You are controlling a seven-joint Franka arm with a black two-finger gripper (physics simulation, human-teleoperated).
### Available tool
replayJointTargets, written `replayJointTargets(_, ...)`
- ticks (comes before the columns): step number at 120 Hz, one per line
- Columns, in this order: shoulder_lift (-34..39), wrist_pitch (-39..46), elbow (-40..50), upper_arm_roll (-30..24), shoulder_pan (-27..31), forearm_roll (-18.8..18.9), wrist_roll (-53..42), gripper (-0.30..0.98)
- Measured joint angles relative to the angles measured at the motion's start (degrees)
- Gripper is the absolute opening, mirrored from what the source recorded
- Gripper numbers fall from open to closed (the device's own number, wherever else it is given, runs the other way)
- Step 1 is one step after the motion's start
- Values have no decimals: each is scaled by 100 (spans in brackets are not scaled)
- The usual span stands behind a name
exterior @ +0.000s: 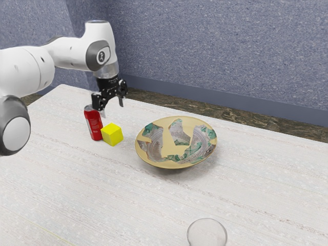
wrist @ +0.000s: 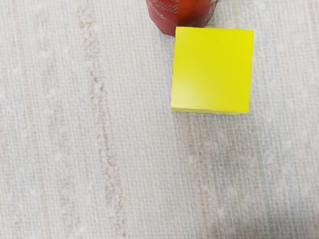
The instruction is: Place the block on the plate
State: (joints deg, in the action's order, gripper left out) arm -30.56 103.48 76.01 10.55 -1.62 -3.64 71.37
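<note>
My gripper (exterior: 111,109) hangs above the table in the exterior view, its two fingers apart with nothing between them. Below it on the table sits a yellow block (exterior: 112,134), lower than the fingertips and not touched by them. From above, the block (wrist: 213,69) shows its flat top face in the wrist view. The wide tan plate (exterior: 177,162), patterned in green and grey, stands toward the exterior view's right of the block, with a gap between them.
Close beside the block stands a red can (exterior: 94,123), partly seen as well in the wrist view, where the can (wrist: 180,14) adjoins the block. A clear round glass (exterior: 206,233) is near the exterior view's lower edge. A wall runs behind the white table (exterior: 102,200).
</note>
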Motion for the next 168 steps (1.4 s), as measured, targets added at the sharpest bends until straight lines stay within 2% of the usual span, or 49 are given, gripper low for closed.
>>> replayJointTargets(30,-459,277,-159,43,414,-19,537,69)
replayJointTargets(64,-1035,405,-427,-13,459,-43,914,69)
replayJointTargets(111,-1722,646,-1229,-320,811,-17,1003,69)
replayJointTargets(168,-2381,773,-1547,-474,1084,5,1030,67)
